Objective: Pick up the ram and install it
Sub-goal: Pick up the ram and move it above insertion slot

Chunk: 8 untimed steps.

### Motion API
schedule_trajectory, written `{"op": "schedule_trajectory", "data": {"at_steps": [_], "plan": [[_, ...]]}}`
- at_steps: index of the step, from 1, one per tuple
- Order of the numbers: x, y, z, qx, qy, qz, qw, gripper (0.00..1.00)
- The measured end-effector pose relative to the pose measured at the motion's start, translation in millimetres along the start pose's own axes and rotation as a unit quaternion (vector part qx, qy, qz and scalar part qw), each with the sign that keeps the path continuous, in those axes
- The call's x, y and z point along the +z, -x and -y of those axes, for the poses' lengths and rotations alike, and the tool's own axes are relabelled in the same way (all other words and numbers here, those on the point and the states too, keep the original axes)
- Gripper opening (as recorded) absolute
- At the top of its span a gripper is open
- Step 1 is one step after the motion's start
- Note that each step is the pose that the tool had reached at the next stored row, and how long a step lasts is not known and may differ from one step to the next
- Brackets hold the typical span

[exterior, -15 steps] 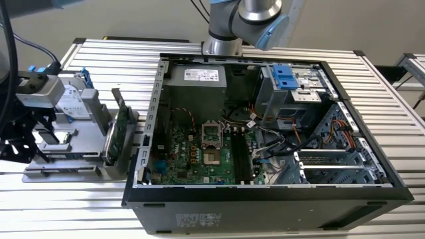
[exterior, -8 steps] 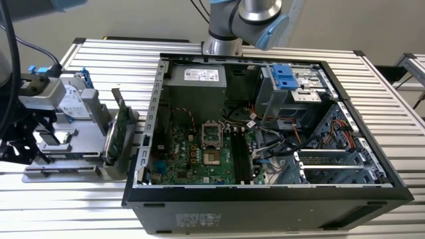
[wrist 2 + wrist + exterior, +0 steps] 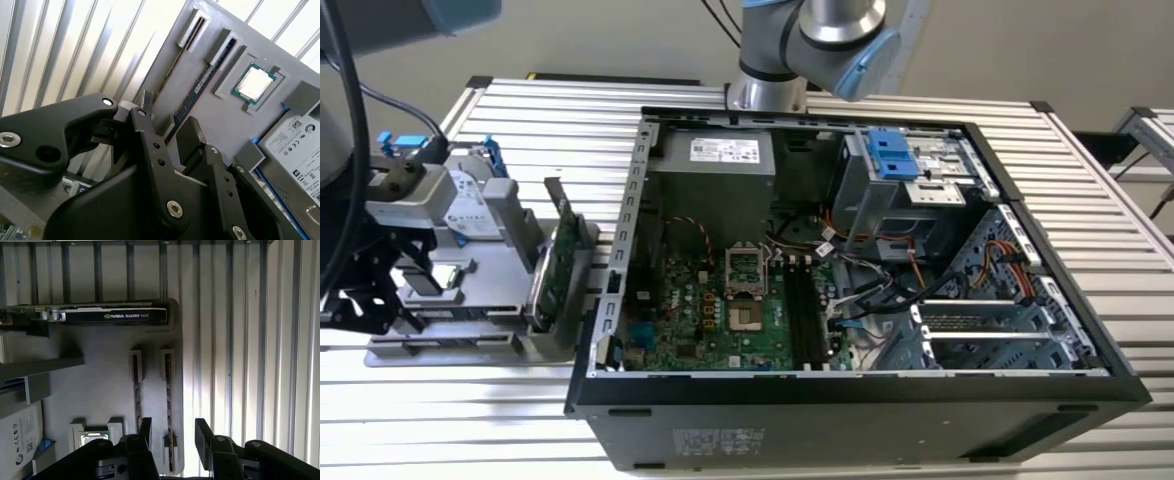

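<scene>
**Ram pick: gripper spread, nothing gripped yet.**
Exterior view: the parts tray lies at the exterior view's left of the open case. First wrist view: my gripper hangs spread over the tray, and the ram stands edge-up in 1 of 2 slots, in line between my jaws. I judge that a square, centred descent is best. Second wrist view: the ram sits free in its slot.

I see white lettering on the black shroud of the expansion card and a white printed label on the hard drive. A white sticker stands on the power supply, at 11 o'clock inside the case.
</scene>
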State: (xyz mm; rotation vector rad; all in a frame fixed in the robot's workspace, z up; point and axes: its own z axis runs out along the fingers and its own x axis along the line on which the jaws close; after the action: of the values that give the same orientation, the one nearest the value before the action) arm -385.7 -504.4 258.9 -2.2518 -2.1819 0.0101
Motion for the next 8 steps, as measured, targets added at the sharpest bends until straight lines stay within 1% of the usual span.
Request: {"op": "schedule_trajectory", "data": {"at_steps": [5,8], "plan": [[4.7,0.0,0.0,-0.001,-0.0003,0.0,1.0,1.0],[6.7,0.0,-0.1,-0.007,-0.0003,0.0,1.0,1.0]]}}
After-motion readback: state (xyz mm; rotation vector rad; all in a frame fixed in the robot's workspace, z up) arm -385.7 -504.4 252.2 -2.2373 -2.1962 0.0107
